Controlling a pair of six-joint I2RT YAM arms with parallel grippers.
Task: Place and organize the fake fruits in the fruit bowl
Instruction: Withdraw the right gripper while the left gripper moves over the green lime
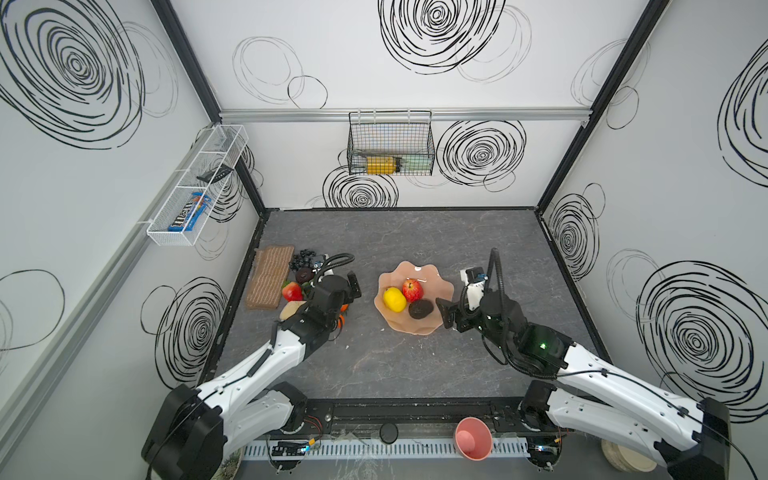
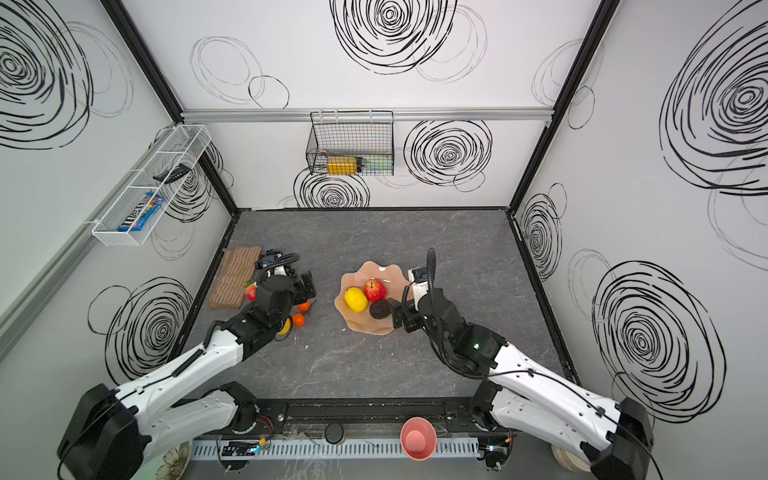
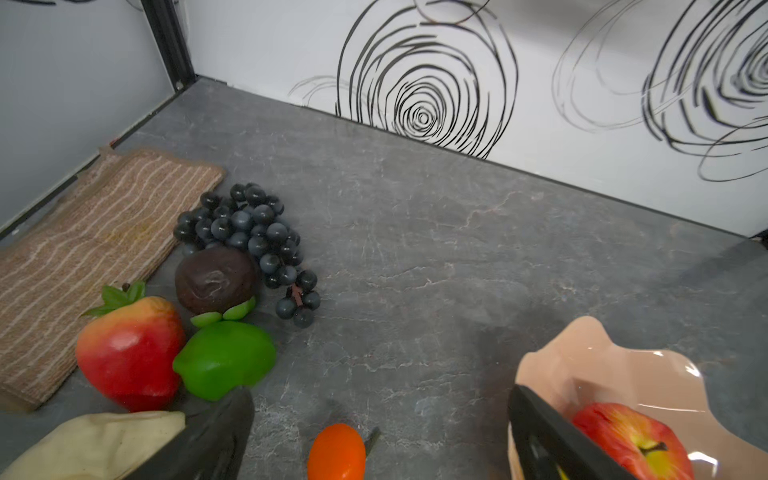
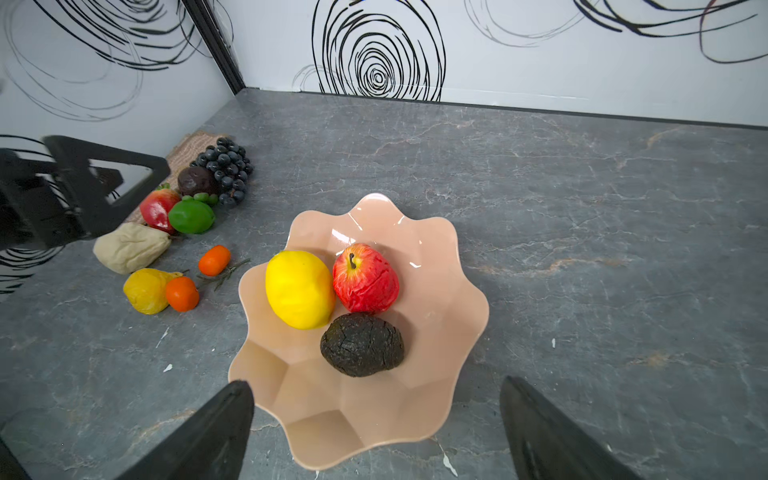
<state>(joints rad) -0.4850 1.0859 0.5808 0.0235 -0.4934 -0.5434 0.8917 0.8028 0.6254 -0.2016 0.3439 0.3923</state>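
The fruit bowl [image 1: 399,322], glossy peach-pink with a wavy, faceted rim, sits near the middle of the grey marbled table [image 1: 415,374]. Inside it a smooth yellow lemon [image 4: 300,289] lies at 9 o'clock, a red apple [image 4: 365,278] with wrinkled skin and a dark stem lies toward 12, and a cracked, matt black avocado [image 4: 361,345] lies at 5, all packed together. The other fruits cluster at 9 o'clock of the bowl, beside a ribbed woven mat [image 3: 83,257]. They are a grape bunch [image 3: 253,232] of dull blue-black beads, a wrinkled dark brown fruit [image 3: 214,280] I cannot name, a red strawberry [image 3: 131,349] with green leaves, a shiny lime [image 3: 224,359], a lumpy beige pear [image 4: 131,247], a second lemon [image 4: 146,291] and two small oranges [image 4: 214,260]. In both top views the left arm covers much of this cluster. The left gripper [image 3: 380,392] stands wide open and holds nothing. One of the small oranges, cut off by the frame edge, lies between its fingers [image 3: 220,432]; the pear is partly hidden behind one finger, the bowl and apple behind the other. The right gripper [image 4: 376,384], at 4 o'clock of the bowl, is likewise spread wide and empty. The bowl's near rim lies between its fingers [image 4: 540,428], with the avocado closest and untouched.
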